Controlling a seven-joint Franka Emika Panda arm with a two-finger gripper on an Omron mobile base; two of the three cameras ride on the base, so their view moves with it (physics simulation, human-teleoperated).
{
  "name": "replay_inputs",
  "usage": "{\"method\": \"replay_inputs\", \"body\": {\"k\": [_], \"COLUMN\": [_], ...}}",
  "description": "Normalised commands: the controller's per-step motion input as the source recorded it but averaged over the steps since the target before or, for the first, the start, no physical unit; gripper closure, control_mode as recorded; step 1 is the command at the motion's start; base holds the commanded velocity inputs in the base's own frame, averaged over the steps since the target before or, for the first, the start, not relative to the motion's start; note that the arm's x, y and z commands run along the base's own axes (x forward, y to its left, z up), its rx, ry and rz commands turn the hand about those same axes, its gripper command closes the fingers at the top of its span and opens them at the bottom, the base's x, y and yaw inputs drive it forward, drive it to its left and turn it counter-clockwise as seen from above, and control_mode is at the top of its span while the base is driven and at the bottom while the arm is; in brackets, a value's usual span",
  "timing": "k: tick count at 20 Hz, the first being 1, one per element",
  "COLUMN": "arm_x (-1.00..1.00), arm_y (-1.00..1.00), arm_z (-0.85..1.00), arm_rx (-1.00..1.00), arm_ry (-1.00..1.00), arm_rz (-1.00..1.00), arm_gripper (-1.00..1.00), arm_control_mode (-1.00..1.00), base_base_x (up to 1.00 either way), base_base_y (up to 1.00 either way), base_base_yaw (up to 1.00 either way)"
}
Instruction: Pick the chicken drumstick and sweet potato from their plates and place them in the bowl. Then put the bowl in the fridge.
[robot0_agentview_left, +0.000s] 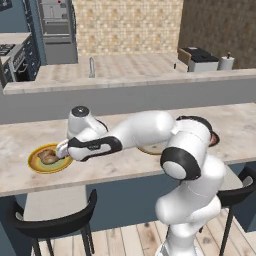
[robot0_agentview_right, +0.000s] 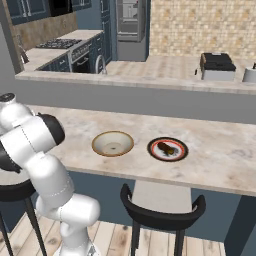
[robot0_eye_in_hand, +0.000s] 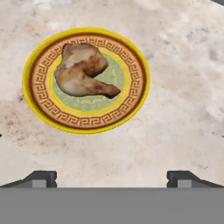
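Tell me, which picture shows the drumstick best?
The hand view: the drumstick lies whole and close on its plate. The left base view shows it small, partly behind the arm.

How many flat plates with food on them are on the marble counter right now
2: a yellow-rimmed plate holding the golden-brown chicken drumstick, and a red-rimmed plate holding the dark oblong sweet potato, right of the beige bowl.

arm (robot0_agentview_left: 150, 131): glossy white rounded shells | joints: dark bands | end effector (robot0_eye_in_hand: 112, 178): small dark fingertips

No text, label, brand, number or sign can be read on anything here.
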Motion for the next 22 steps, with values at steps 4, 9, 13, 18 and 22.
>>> {"method": "replay_inputs", "body": {"k": [4, 9, 13, 18, 22], "arm_x": [0.23, 0.08, 0.0, 0.0, 0.04], "arm_y": [0.17, 0.23, 0.23, 0.17, 0.14], "arm_z": [-0.04, -0.14, -0.23, -0.22, -0.19], "arm_rx": [0.0, -0.02, -0.06, -0.11, -0.12], "arm_ry": [0.23, 0.18, 0.01, -0.03, -0.06], "arm_rz": [-0.02, 0.0, 0.0, 0.0, 0.0], "arm_gripper": [-1.0, -1.0, -1.0, -1.0, -1.0], "arm_control_mode": [-1.0, -1.0, -1.0, -1.0, -1.0], "base_base_x": [0.0, 0.0, 0.0, 0.0, 0.0], "base_base_y": [0.0, 0.0, 0.0, 0.0, 0.0], "base_base_yaw": [0.0, 0.0, 0.0, 0.0, 0.0]}}
